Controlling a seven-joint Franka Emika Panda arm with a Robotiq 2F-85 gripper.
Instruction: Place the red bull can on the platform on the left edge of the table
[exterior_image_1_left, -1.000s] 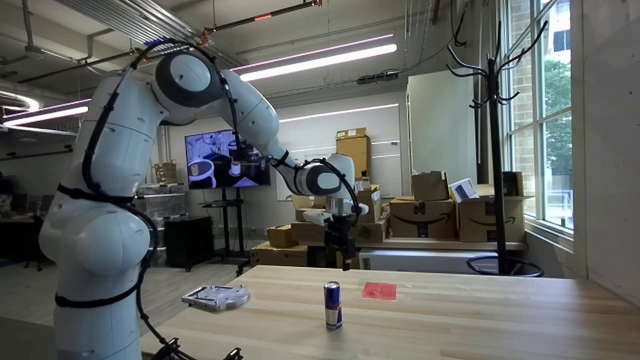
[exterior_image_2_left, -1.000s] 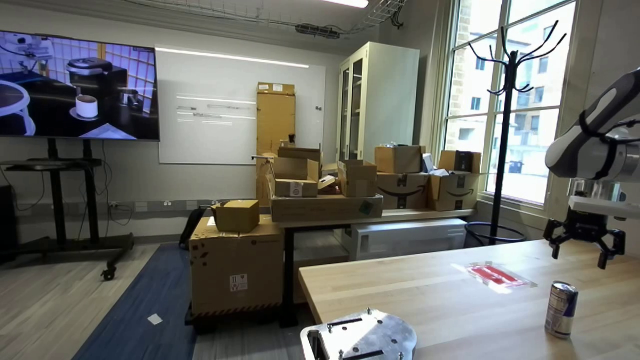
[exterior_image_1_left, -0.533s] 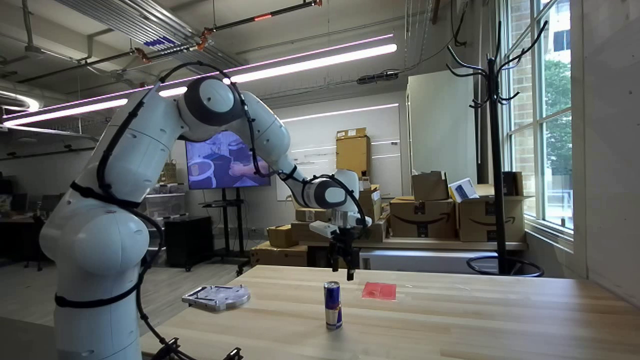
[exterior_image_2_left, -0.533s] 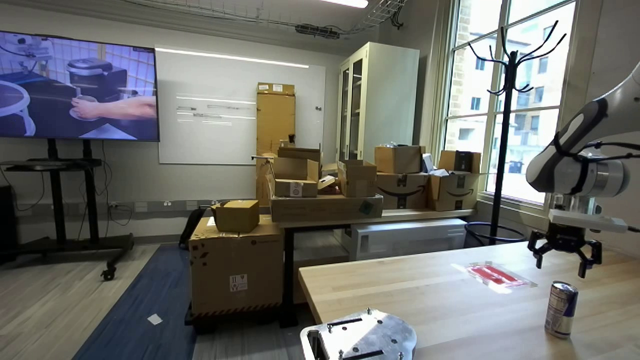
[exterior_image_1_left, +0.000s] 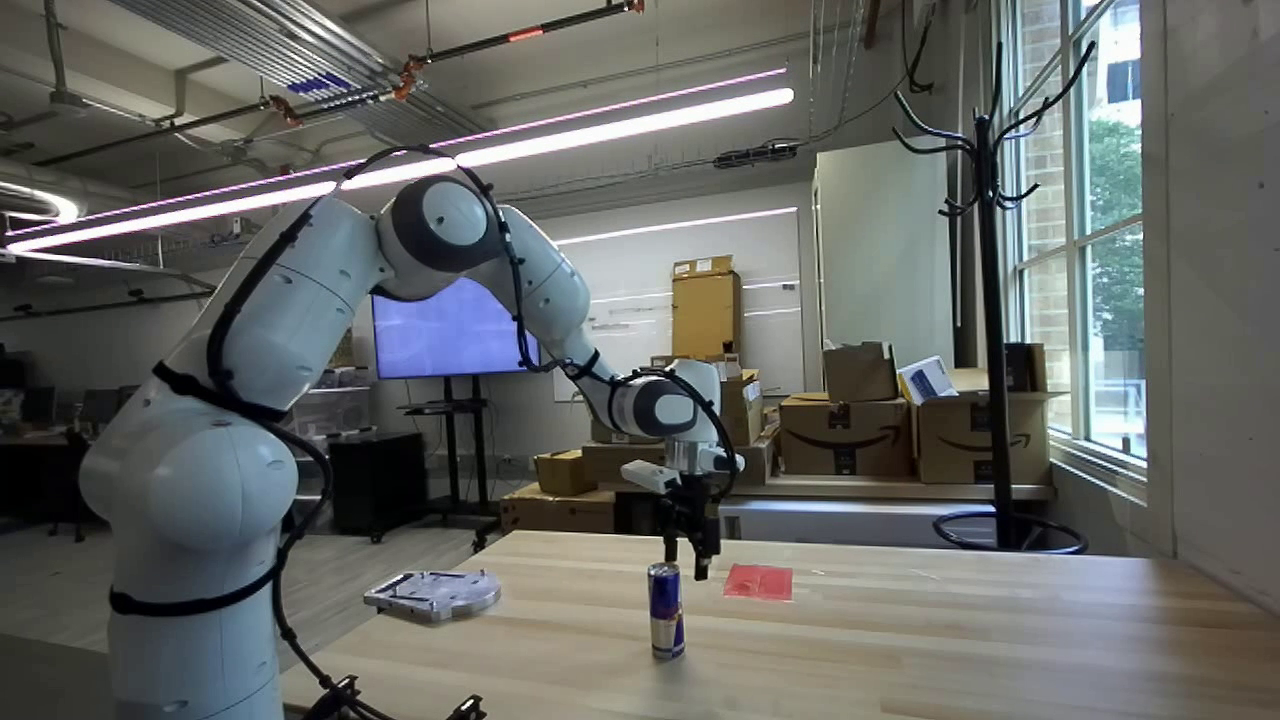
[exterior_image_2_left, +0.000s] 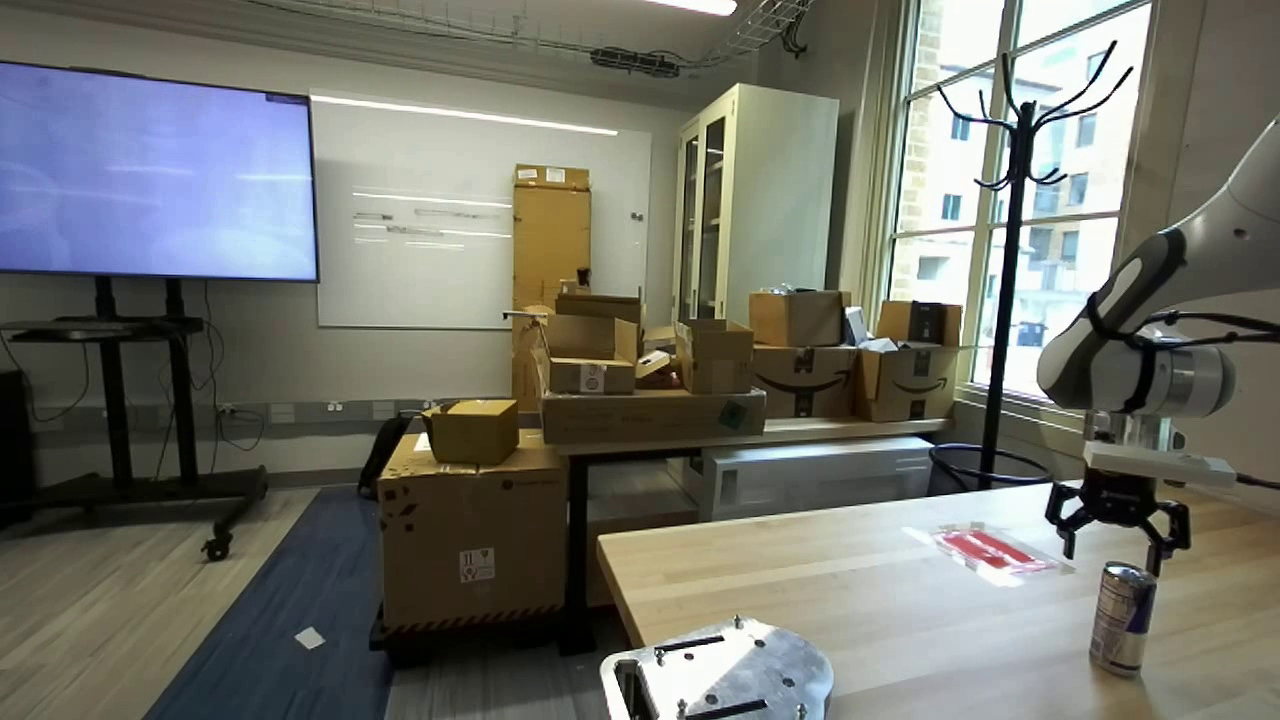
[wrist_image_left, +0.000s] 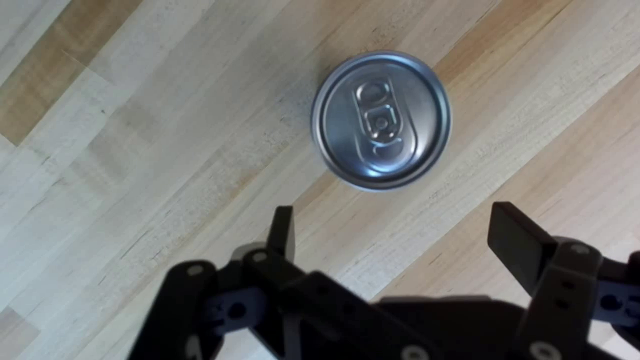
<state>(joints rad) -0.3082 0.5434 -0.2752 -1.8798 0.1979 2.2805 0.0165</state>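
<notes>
The red bull can (exterior_image_1_left: 666, 610) stands upright on the tan wooden table (exterior_image_1_left: 950, 650). It also shows in an exterior view (exterior_image_2_left: 1121, 620), and its silvery lid (wrist_image_left: 381, 120) faces the camera in the wrist view. My gripper (exterior_image_1_left: 686, 560) points down, open and empty, just above and behind the can; it shows in an exterior view (exterior_image_2_left: 1112, 555) too. In the wrist view, my gripper (wrist_image_left: 394, 222) has its fingers wide apart, with the can beyond the fingertips and not between them. The platform (exterior_image_1_left: 432, 595), a grey metal plate, lies at the table's left edge and shows in an exterior view (exterior_image_2_left: 720, 670).
A flat red patch (exterior_image_1_left: 758, 582) lies on the table behind and right of the can, also in an exterior view (exterior_image_2_left: 990, 550). Cardboard boxes (exterior_image_1_left: 845, 435) and a black coat stand (exterior_image_1_left: 990, 300) are beyond the table's far edge.
My gripper has come down and moved closer to the can, its fingers staying open. The can and the platform have not moved.
</notes>
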